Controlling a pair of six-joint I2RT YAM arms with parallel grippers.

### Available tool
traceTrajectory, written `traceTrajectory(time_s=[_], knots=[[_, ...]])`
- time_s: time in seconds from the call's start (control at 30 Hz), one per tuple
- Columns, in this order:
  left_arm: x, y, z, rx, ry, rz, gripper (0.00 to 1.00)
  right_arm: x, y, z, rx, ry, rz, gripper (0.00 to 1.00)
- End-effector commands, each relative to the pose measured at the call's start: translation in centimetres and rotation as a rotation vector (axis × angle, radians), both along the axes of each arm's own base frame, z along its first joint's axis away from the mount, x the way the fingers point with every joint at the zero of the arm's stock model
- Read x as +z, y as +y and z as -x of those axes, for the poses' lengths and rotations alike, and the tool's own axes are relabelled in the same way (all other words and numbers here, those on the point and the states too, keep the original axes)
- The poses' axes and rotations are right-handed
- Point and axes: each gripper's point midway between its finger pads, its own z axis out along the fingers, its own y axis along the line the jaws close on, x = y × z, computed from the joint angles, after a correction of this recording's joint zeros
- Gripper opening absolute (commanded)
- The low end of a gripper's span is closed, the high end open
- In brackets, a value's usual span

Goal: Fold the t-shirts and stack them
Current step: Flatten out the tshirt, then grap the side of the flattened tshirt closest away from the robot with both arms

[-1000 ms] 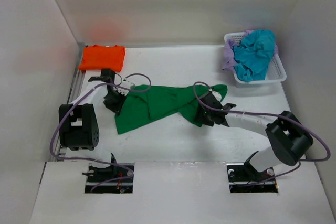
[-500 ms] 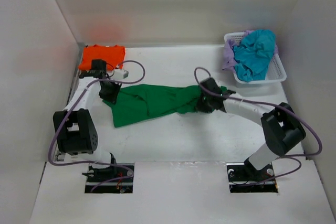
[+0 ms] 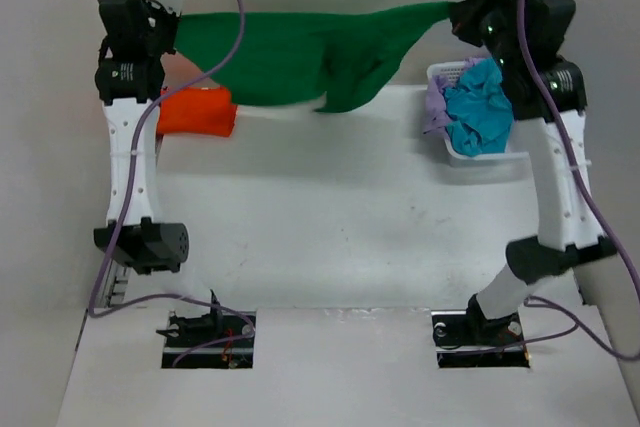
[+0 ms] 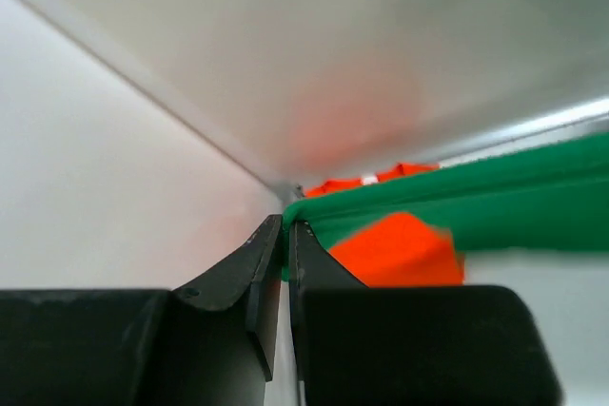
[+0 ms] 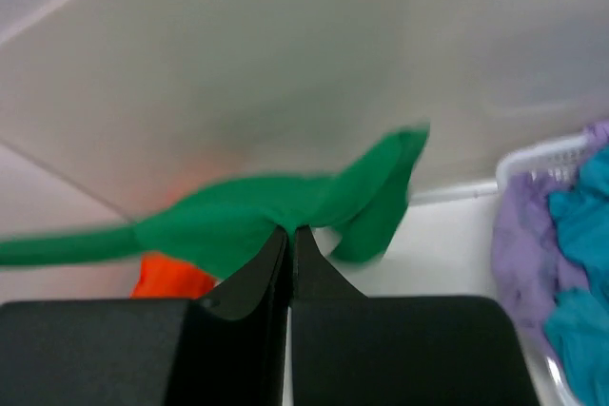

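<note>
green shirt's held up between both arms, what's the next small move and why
Probably lower both arms together and lay the green t-shirt flat on the table. The left gripper and right gripper are each shut on an end, it hangs stretched high, and its middle droops bunched.

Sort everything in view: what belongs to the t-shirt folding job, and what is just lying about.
Job: green t-shirt, stretched in the air; orange t-shirt, folded, far left; teal t-shirt and lavender t-shirt, crumpled, not yet folded.
Lying about: white basket, holding those two.
</note>
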Motion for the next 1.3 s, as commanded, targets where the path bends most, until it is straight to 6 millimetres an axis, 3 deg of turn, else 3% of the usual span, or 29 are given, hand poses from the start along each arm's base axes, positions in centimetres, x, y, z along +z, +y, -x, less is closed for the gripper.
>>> traceTrajectory(time_s=[0.0, 0.1, 0.2, 0.4, 0.5, 0.6, 0.7, 0.83, 0.97, 1.1, 1.27], knots=[[0.2, 0.9, 2.5, 0.029, -0.007, -0.067, 0.03, -5.9, -0.3, 2.6, 0.011, 0.160, 0.100, 0.00], [-4.7, 0.9, 4.7, 0.010, 0.091, -0.137, 0.03, -11.0, 0.1, 5.7, 0.030, 0.225, 0.096, 0.00], [-10.1, 1.0, 7.8, -0.018, 0.188, -0.219, 0.04, -17.3, 0.3, 9.5, 0.033, 0.342, 0.075, 0.00], [-24.2, 1.0, 15.0, -0.081, 0.483, -0.305, 0.06, -31.2, 2.0, 19.0, 0.055, 0.657, 0.014, 0.00], [-29.1, 1.5, 18.1, -0.077, 0.594, -0.283, 0.05, -36.9, 3.5, 24.2, 0.088, 0.803, -0.021, 0.00], [-32.3, 1.9, 21.0, -0.075, 0.684, -0.274, 0.05, -40.4, 5.1, 28.4, 0.135, 0.910, -0.027, 0.00], [-34.2, 1.6, 23.6, -0.090, 0.760, -0.264, 0.05, -42.0, 5.9, 30.4, 0.158, 0.955, -0.019, 0.00], [-35.4, 1.3, 25.7, -0.097, 0.819, -0.247, 0.05, -42.0, 6.4, 30.3, 0.171, 0.949, -0.004, 0.00], [-35.1, 1.1, 25.6, -0.085, 0.813, -0.223, 0.06, -40.4, 6.2, 27.5, 0.167, 0.871, 0.023, 0.00], [-34.7, 1.4, 24.2, -0.068, 0.793, -0.213, 0.08, -39.1, 6.2, 23.8, 0.176, 0.799, 0.053, 0.00], [-36.3, 2.4, 23.2, -0.030, 0.842, -0.177, 0.08, -38.3, 7.5, 20.6, 0.251, 0.756, 0.085, 0.00]])
